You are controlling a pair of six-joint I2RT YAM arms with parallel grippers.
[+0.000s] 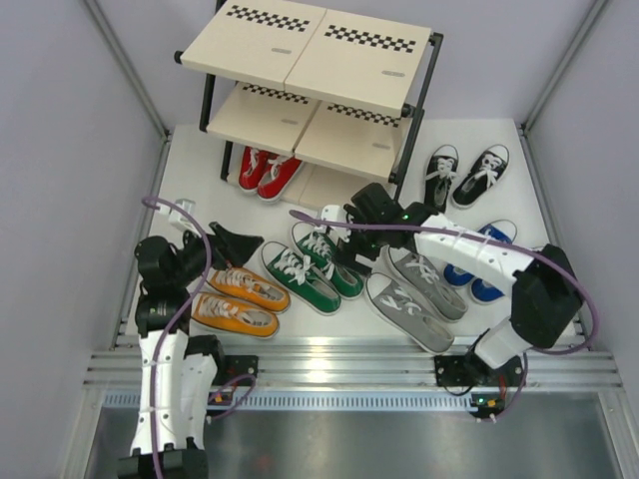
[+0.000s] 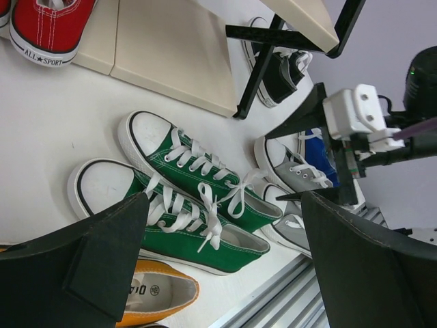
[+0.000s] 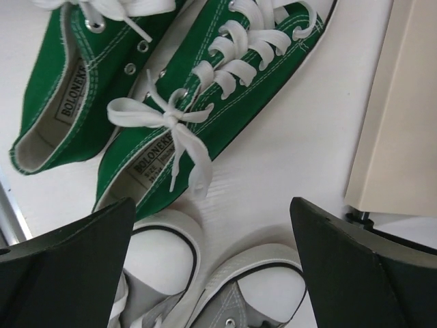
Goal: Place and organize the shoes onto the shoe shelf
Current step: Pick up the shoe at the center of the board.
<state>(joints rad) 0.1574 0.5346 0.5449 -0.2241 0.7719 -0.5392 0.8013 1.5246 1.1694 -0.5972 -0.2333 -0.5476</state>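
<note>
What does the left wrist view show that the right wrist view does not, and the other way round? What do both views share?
Only the left wrist view shows a red shoe, a black shoe and an orange shoe. Only the right wrist view shows the printed insole labels inside the green shoes. Both views show the green shoes, the toe ends of the grey shoes and part of the shelf's beige bottom panel.
</note>
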